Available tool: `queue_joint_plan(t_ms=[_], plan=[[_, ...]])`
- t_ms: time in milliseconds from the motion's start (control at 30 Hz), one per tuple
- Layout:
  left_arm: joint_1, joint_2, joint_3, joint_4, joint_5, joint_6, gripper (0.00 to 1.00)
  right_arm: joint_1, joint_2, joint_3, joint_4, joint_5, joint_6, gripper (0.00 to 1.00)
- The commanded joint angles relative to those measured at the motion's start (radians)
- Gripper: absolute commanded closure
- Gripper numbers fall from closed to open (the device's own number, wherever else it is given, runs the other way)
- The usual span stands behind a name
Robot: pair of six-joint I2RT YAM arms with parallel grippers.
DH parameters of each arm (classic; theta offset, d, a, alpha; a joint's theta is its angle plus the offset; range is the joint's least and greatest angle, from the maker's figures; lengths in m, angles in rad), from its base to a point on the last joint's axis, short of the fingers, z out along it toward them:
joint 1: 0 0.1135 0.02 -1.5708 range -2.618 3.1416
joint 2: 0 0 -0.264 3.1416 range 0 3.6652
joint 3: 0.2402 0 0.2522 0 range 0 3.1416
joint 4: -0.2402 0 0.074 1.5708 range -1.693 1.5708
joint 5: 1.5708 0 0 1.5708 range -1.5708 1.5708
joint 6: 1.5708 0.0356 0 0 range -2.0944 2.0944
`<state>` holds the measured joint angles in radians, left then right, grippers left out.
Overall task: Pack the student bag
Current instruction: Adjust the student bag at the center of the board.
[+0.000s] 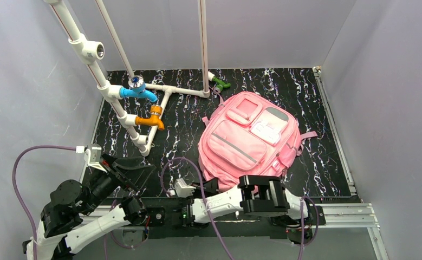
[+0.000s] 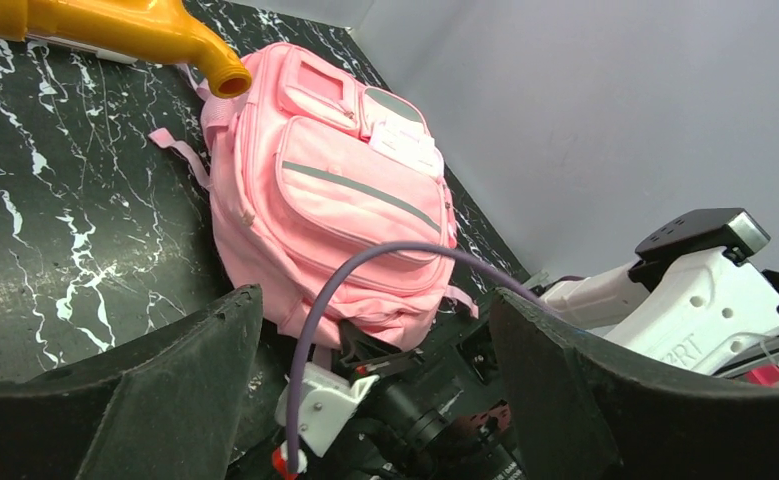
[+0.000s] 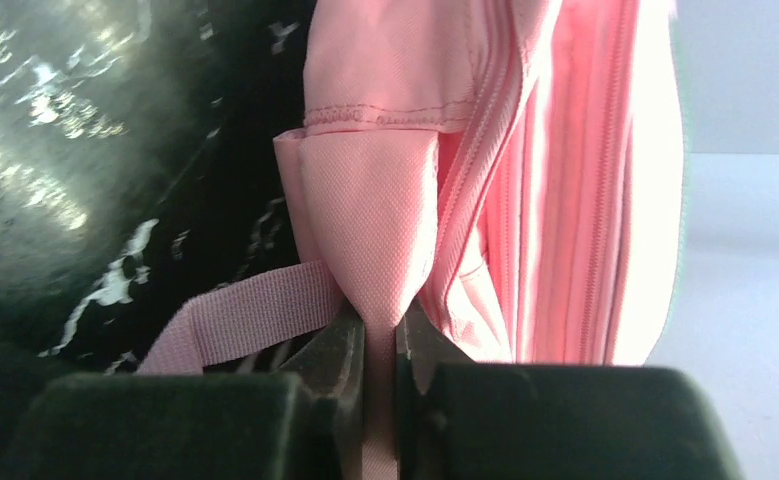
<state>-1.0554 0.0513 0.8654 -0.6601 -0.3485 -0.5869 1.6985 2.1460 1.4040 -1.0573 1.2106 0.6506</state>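
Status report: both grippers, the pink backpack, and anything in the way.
Left gripper open, empty. Right gripper shut on pink tab of student bag. Bag flat, front up. Purple cable loops near it.

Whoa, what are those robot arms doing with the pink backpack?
The right hand is pinching a pink fabric tab at the near end of the pink backpack, which lies flat on the black table. The left hand is open and empty, off to the side, not touching the bag.
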Motion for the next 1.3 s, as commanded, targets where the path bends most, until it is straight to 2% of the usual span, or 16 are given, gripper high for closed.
queue_joint_plan(t_ms=[0,67,133,233,300,367,467,567,667,800,933,1133,1200,1267], plan=[[0.002,0.001,0.02,-0.001,-0.044,-0.003,0.17,-0.013,-0.081,0.15,-0.36,0.245,0.22,0.99],[0.002,0.01,0.03,0.002,-0.036,-0.002,0.17,-0.015,-0.182,0.223,-0.359,0.228,0.123,0.99],[0.002,0.025,0.043,0.01,-0.017,0.006,0.17,-0.022,-0.298,0.28,-0.301,0.193,-0.049,0.99],[0.001,0.054,0.054,0.021,0.0,0.008,0.17,-0.044,-0.501,0.333,0.019,0.047,-0.424,0.99],[0.002,0.067,0.054,0.037,0.007,0.014,0.17,-0.099,-0.582,0.43,0.126,-0.069,-0.529,0.99],[0.0,0.079,0.052,0.061,0.013,0.016,0.17,-0.173,-0.591,0.566,0.15,-0.109,-0.62,0.99],[0.002,0.104,0.047,0.098,0.027,0.012,0.17,-0.284,-0.554,0.734,0.265,-0.074,-0.849,0.99],[0.002,0.143,0.051,0.121,0.048,0.002,0.17,-0.46,-0.533,0.747,0.455,-0.132,-1.046,0.99],[0.002,0.181,0.053,0.143,0.083,-0.02,0.17,-0.617,-0.46,0.821,0.527,-0.202,-1.14,0.99],[0.001,0.222,0.043,0.186,0.118,-0.041,0.17,-0.74,-0.411,0.874,0.629,-0.236,-1.217,0.99],[0.002,0.256,0.044,0.215,0.132,-0.039,0.17,-0.764,-0.348,1.044,0.69,-0.209,-1.306,0.99],[0.002,0.276,0.069,0.208,0.129,-0.009,0.17,-0.77,-0.354,1.053,0.953,-0.163,-1.528,0.99],[0.002,0.278,0.067,0.208,0.124,-0.006,0.17,-0.801,-0.347,1.041,0.965,-0.188,-1.536,0.99],[0.002,0.281,0.067,0.208,0.12,-0.008,0.17,-0.869,-0.334,1.047,0.92,-0.239,-1.454,0.99]])
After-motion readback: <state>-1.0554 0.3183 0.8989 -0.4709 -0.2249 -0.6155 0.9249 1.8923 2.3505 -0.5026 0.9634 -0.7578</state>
